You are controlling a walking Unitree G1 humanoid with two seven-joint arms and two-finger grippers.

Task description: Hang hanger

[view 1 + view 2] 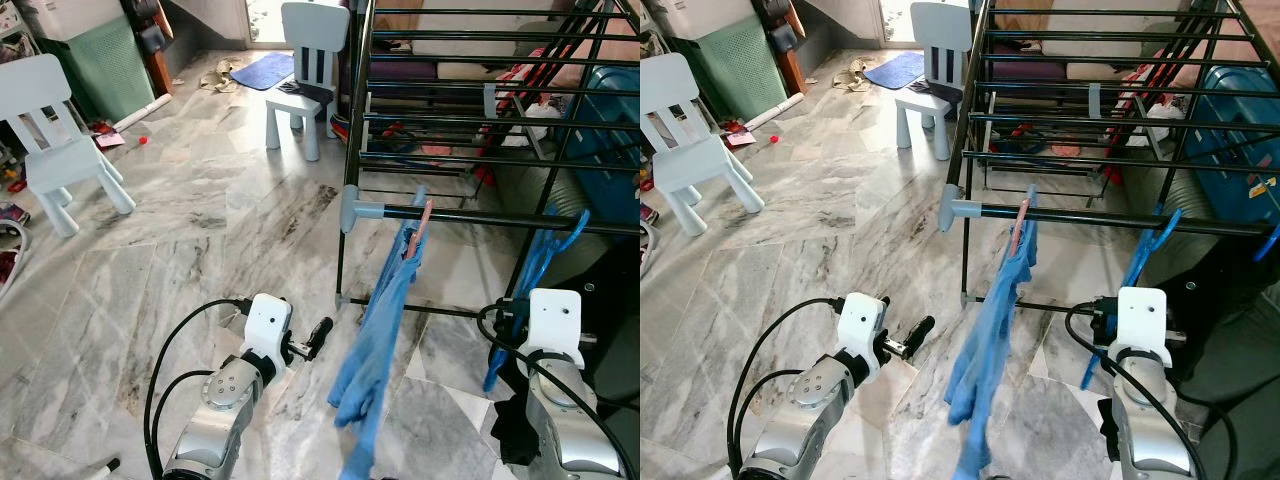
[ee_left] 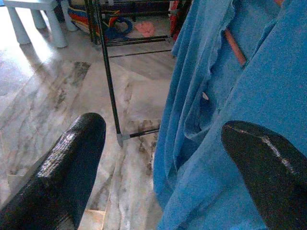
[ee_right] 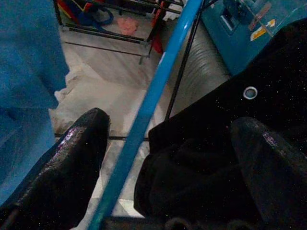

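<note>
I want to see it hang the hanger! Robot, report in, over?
Both pincers open, well above the floor: left pincer beside blue shirt, right pincer straddling blue hanger. Hanger leans on drying rack. Black garment crowds right pincer.

A: How many chairs are there?
B: Two pale blue children's chairs, one at the left and one farther back.

A: And drying racks?
B: One black drying rack.

A: Clothes on it?
B: One blue garment on a pink hanger. One blue hanger too.

A: Grippers?
B: Two, the left gripper and the right gripper.
</note>
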